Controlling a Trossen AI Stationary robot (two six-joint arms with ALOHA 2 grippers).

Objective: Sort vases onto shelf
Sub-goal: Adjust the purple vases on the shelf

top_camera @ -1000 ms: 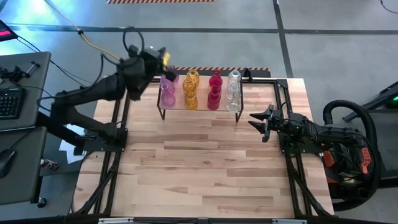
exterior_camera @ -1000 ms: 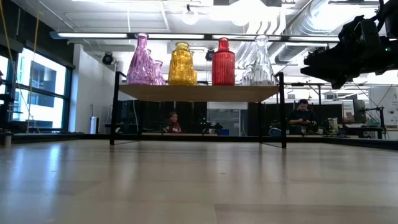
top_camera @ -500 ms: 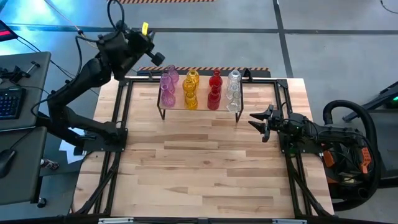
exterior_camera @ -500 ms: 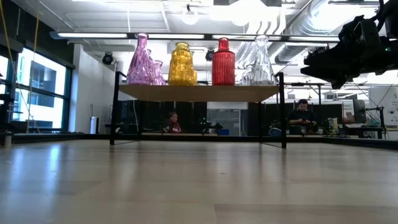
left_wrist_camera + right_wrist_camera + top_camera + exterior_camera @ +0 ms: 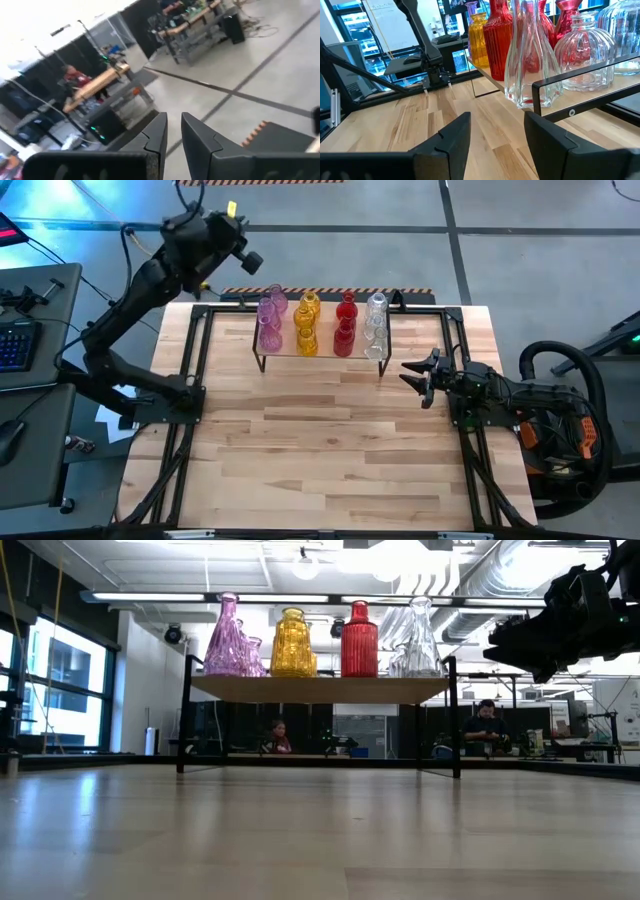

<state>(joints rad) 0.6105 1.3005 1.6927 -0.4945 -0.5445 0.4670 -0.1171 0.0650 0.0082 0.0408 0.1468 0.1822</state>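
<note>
From above, we see the shelf (image 5: 320, 340) standing at the far middle of the table (image 5: 320, 460), with the vases (image 5: 321, 325) lined up on it in colour rows: pink on the left, then yellow-amber, red and clear. The left gripper (image 5: 243, 252) is raised beyond the table's far left corner, away from the shelf and holding nothing. The right gripper (image 5: 408, 372) is held at about shelf height just beside the shelf's right end, its fingers spread and empty. At table height, we see the shelf (image 5: 320, 688) on thin black legs carrying the vases (image 5: 320, 640), and the right arm dark at the upper right; two people sit at desks far behind. In the left wrist view, the left gripper (image 5: 173, 131) shows its fingers a narrow slit apart, pointing at the room's floor and benches. In the right wrist view, the right gripper (image 5: 496, 127) has its fingers wide apart, facing the clear and red vases (image 5: 530, 50) on the shelf edge (image 5: 590, 75).
</note>
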